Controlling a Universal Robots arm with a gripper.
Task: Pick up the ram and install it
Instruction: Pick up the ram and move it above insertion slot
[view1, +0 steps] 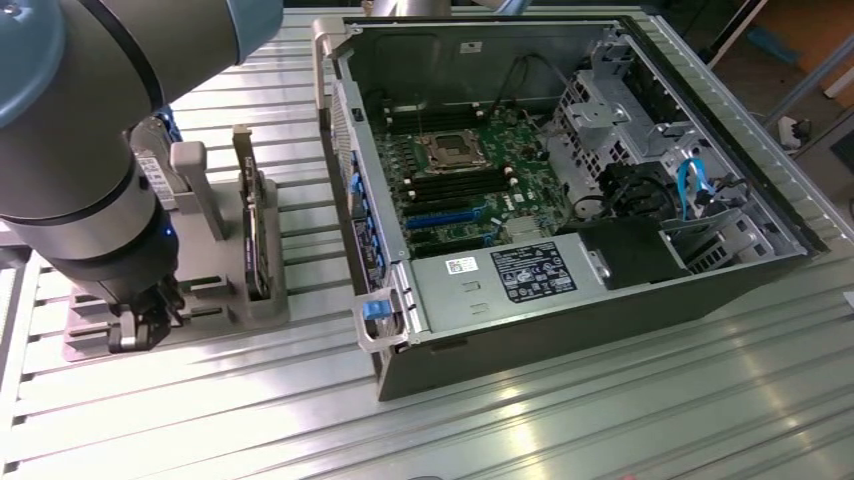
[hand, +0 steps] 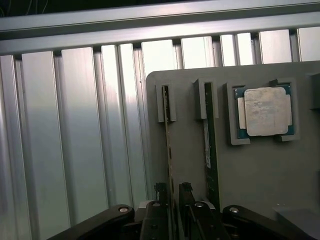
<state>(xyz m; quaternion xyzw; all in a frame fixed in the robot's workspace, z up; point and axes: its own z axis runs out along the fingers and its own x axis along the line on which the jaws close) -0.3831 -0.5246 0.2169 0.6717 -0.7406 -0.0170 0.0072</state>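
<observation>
End effector (hand: 172, 192) spread, astride ram (hand: 168, 150), vert. in gray holder (hand: 260, 170)

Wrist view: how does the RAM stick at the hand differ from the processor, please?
The RAM stick is long and stands on edge; the processor is square and lies flat. The hand straddles the stick; the processor lies clear. Both sit in the grey holder.

Exterior high, oblique; wrist close, downward; shared grey holder (view1: 214, 312) (hand: 260, 170).
</observation>
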